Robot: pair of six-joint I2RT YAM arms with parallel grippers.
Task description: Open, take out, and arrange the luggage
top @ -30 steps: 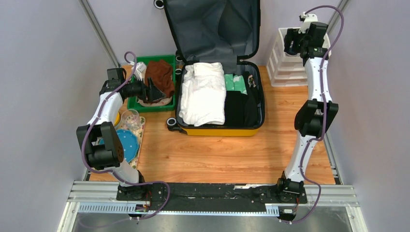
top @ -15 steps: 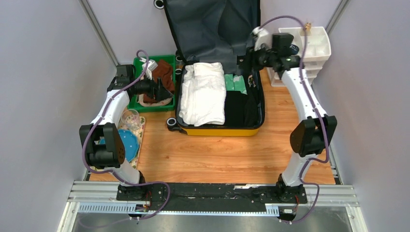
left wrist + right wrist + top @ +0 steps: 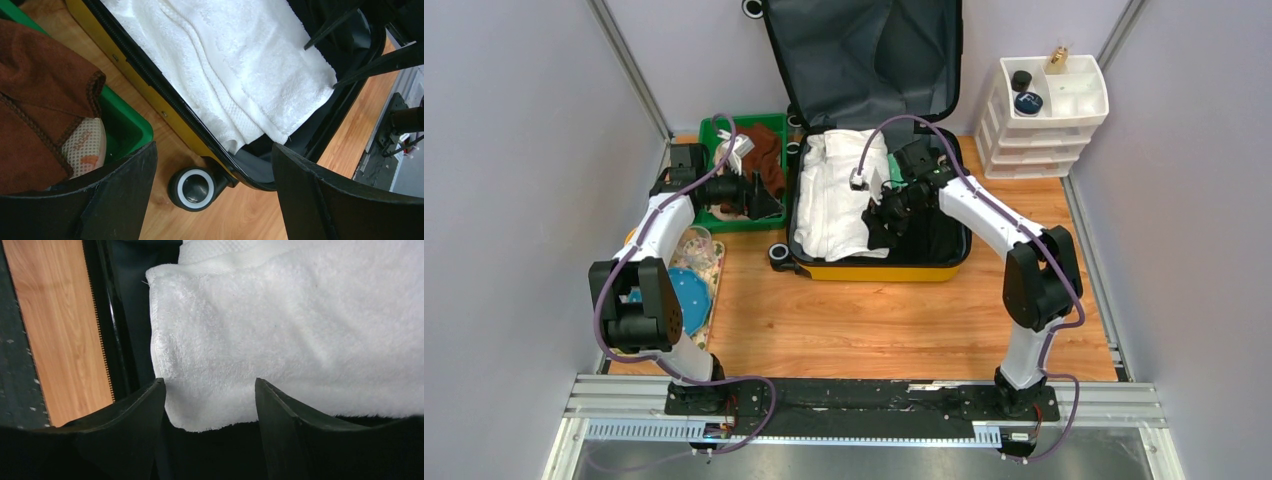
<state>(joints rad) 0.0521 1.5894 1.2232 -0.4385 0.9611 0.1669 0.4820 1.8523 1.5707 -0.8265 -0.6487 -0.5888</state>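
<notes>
The luggage (image 3: 874, 271), a yellow suitcase, lies open on the table with its grey-lined lid (image 3: 864, 60) upright against the back wall. Inside, folded white towels (image 3: 839, 200) fill the left half and a black garment (image 3: 924, 230) the right. My right gripper (image 3: 876, 222) is down inside the case. In the right wrist view its jaws stand open (image 3: 209, 381) over the black garment, at the white towel's (image 3: 300, 325) near edge, holding nothing. My left gripper (image 3: 769, 200) hovers open by the case's left wall, above its wheel (image 3: 196, 187), with nothing between its fingers (image 3: 213, 147).
A green tray (image 3: 714, 222) holding a brown cloth (image 3: 769, 160) sits left of the case. A glass cup (image 3: 694, 240) and a blue plate (image 3: 686, 300) lie at the near left. A white drawer unit (image 3: 1044, 130) with small items on top stands at the back right.
My right arm has swung from the drawer unit at the back right down into the suitcase. The left gripper has shifted a little right, over the tray toward the case.
</notes>
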